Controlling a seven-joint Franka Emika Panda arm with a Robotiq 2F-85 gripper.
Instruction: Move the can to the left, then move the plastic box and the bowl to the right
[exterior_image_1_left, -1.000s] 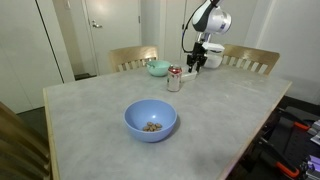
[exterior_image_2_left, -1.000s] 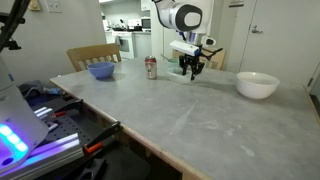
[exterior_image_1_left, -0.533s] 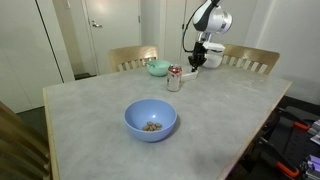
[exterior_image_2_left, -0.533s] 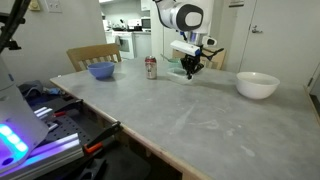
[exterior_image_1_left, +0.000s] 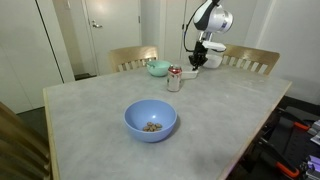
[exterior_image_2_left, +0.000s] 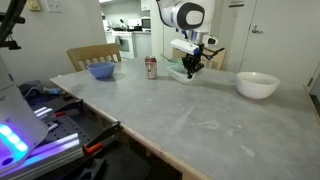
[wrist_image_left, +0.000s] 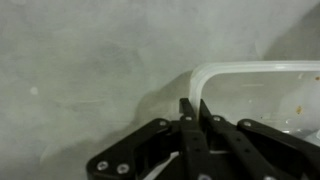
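Nearest in an exterior view, the bowl (exterior_image_1_left: 150, 131) sits towards the front of the grey table (exterior_image_1_left: 90, 110), with a few brown bits in its bottom. It stands alone, well apart from everything else, so the arm has free room round it when its turn comes.

Further back stands the can (exterior_image_1_left: 174, 79), upright, just beside a smaller teal bowl (exterior_image_1_left: 158, 68). Red marks show on its silver side, but no lettering or brand can be read at this size.

Just behind the can is the gripper (wrist_image_left: 190, 103). In the wrist view its fingers are drawn together on the rounded corner of the plastic box (wrist_image_left: 262, 66), pinching the thin wall near the rim. That is probably the only hold on so flat and shallow a container. The box appears to rest on the table, not yet lifted. The step in hand looks like the box's move to the right.

Off to one side lies a white bowl (exterior_image_2_left: 257, 84), no part of the task. Furthest back, wooden chairs (exterior_image_1_left: 132, 56) line the table's far edge.
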